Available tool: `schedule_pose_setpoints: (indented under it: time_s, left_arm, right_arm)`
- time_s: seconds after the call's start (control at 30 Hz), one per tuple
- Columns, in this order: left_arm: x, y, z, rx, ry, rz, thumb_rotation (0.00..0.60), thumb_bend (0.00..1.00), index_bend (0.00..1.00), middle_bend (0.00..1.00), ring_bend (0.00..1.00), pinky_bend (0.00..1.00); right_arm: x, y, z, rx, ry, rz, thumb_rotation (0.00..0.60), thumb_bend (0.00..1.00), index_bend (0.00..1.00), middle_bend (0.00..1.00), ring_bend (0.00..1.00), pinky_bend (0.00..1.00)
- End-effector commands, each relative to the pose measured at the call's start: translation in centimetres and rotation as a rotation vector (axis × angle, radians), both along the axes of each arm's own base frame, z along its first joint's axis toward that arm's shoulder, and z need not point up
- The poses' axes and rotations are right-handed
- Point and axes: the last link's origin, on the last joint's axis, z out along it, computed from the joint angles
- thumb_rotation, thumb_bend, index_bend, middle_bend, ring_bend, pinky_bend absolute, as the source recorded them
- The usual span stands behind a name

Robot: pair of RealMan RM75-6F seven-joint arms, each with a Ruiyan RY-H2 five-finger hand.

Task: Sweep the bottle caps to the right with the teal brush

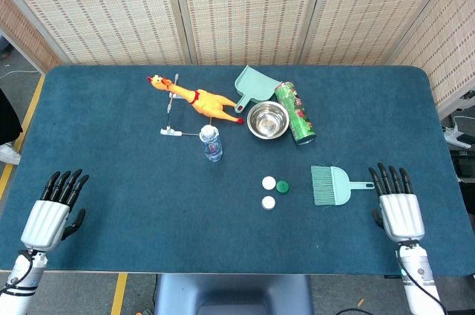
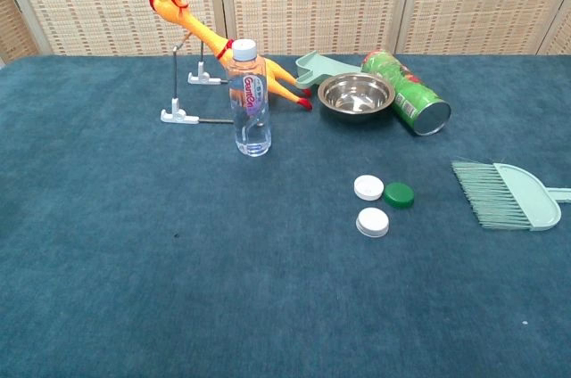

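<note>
3 round plastic bottle caps (image 1: 272,190), 2 white and 1 green, lie on the blue felt tabletop (image 1: 111,159) just left of the teal brush (image 1: 331,185). Left hand (image 1: 53,211) and right hand (image 1: 398,202) hover spread, holding nothing.

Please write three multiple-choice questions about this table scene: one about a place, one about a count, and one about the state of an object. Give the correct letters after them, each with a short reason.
1. Where does the brush lie?
A. right of the caps
B. inside the bowl
C. behind the bottle

2. How many caps are white?
A. one
B. two
C. three

3. How does the green can stand?
A. upright
B. on its side
C. inside the dustpan

Answers:
1 A: the brush lies right of the caps, near the right hand.
2 B: two white caps and one green cap.
3 B: the can lies on its side beside the bowl.
</note>
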Motion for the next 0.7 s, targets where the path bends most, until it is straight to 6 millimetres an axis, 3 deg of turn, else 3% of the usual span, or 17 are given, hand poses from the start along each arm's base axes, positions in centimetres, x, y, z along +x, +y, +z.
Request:
schedule_pose_setpoints:
  time_s: [0.03,0.23,0.57,0.7]
  left_arm:
    - [0.0,0.2,0.1,0.005,-0.003,0.001,0.6,0.46,0.0,0.0,0.0,0.05]
    - [0.1,0.0,0.0,0.004,-0.003,-0.002,0.6,0.46,0.0,0.0,0.0,0.05]
    - [-0.4,0.2,0.0,0.0,0.008,0.024,0.6,0.46,0.0,0.0,0.0,0.05]
    - [-0.5,0.2,0.1,0.003,0.013,0.032,0.6,0.46,0.0,0.0,0.0,0.05]
  right_arm:
    - [-0.3,0.0,-0.8,0.046,0.019,-0.01,0.6,0.19,0.0,0.0,0.0,0.0]
    - [-1.4,-1.9,-1.6,0.07,0.042,-0.017,0.6,0.19,0.0,0.01,0.0,0.0]
    - [-3.3,-6.5,-3.5,0.146,0.116,-0.069,0.6,0.19,0.26,0.23,0.01,0.0]
    - [-3.5,-7.7,-4.8,0.179,0.121,-0.083,0.6,0.19,0.28,0.25,0.03,0.0]
